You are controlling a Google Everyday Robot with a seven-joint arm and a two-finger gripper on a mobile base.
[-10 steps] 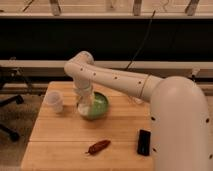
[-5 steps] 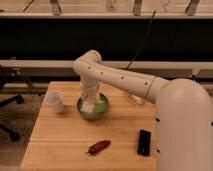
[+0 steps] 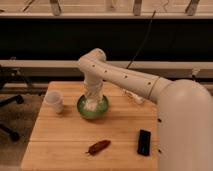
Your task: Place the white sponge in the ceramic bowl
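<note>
arm (image 3: pixel 150 87): one, white, reaching from the right of the frame to the centre
table (image 3: pixel 60 137): one, wooden, filling the lower half
ceramic bowl (image 3: pixel 92 112): one, green, centre of frame
tool (image 3: pixel 93 102): one, pointing down into the bowl; opening cannot be told
cup (image 3: pixel 54 101): one, left of the bowl
black object (image 3: pixel 144 142): one, lower right
red-brown object (image 3: pixel 98 147): one, lower centre
white sponge (image 3: pixel 91 106): one, pale patch inside the bowl under the tool
change: arm has shifted slightly rightward, staying over the bowl
</note>
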